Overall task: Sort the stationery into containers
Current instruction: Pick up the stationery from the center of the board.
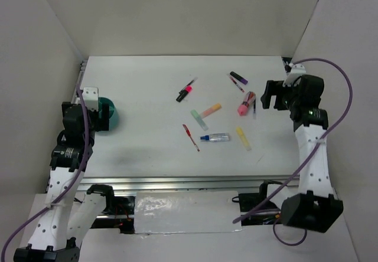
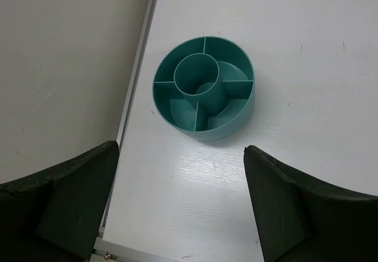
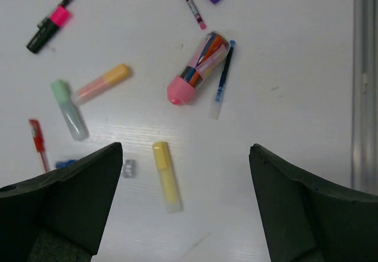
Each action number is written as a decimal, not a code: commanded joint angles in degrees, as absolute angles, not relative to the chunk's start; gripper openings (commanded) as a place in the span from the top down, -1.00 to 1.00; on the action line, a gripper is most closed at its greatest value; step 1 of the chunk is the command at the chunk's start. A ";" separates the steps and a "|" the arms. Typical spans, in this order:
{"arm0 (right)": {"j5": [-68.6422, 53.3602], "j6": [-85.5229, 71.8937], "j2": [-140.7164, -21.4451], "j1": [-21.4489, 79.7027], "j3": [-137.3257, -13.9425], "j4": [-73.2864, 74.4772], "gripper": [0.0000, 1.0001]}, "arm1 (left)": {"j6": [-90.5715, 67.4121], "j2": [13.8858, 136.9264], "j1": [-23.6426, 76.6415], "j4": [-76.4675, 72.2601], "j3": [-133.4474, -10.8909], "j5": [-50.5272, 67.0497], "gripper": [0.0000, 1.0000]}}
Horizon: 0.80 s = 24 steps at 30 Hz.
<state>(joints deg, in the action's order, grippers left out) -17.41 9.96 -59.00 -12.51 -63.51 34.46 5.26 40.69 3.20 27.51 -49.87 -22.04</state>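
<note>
I count 11 stationery items: 3 pastel highlighters (image 1: 211, 109) (image 1: 199, 119) (image 1: 243, 138), 2 dark markers (image 1: 185, 91) (image 1: 238, 77), 4 thin pens (image 1: 190, 137) (image 1: 236, 84) (image 1: 254, 107), 2 tubes (image 1: 245, 104) (image 1: 216, 137). 1 teal cup (image 1: 114, 115), left.

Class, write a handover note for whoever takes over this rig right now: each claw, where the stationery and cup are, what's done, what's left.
Left claw: open, empty, poised near the teal divided cup at the left edge of the table.
Right claw: open, empty, above the yellow highlighter and pink-capped tube.
Done: nothing; the cup's visible compartments are empty.
Left: sort every loose item scattered right of centre, including green highlighter, orange highlighter, red pen.
</note>
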 commanded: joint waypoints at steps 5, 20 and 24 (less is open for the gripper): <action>-12.31 -14.40 -76.01 -7.13 -74.70 37.61 -0.90 | 0.44 42.01 3.16 25.93 -53.26 -23.29 -0.99; -6.07 -21.36 -107.92 -2.81 -89.20 39.55 -0.76 | -0.70 45.88 3.16 23.82 -51.24 -23.73 -0.99; -5.71 -21.53 -112.57 -2.81 -92.01 38.85 -0.73 | -0.88 46.76 3.16 22.94 -50.01 -23.82 -0.99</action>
